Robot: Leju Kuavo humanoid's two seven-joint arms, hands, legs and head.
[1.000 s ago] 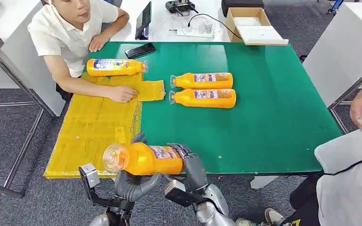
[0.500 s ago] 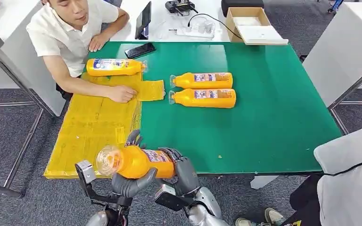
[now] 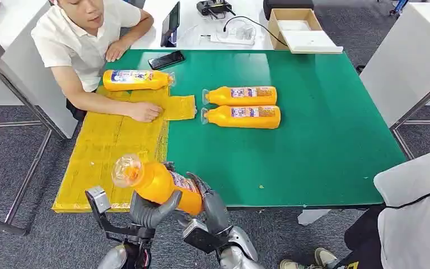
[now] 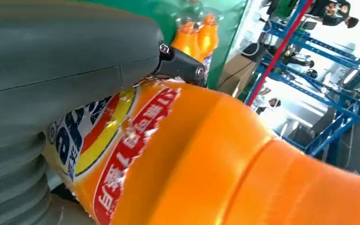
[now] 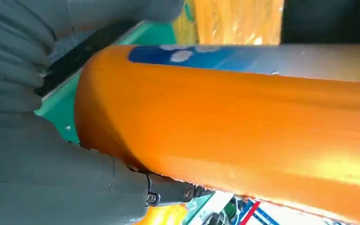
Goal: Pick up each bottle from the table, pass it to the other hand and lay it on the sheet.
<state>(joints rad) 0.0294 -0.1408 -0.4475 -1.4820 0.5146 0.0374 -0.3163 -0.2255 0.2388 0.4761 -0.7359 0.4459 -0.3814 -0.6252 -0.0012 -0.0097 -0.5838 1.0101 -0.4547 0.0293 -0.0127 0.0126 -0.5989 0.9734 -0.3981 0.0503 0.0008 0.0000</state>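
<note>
Surface (image 3: 325, 140), green. Yellow sheet (image 3: 106, 151) at left: one bottle (image 3: 136, 79) laid, upper left. Two bottles (image 3: 241, 106) left at centre. Held bottle (image 3: 159, 185), lower left: clasped by left robot hand (image 3: 148, 210) and right robot hand (image 3: 207, 204), handover under way.

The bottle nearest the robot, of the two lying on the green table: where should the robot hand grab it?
Probably around the middle, on the label. The near bottle lies flat on the table, cap toward the sheet, with the far bottle close behind it. So come from above with the fingers across the round body: one side in the narrow gap between the bottles, the other on the free near side.
</note>
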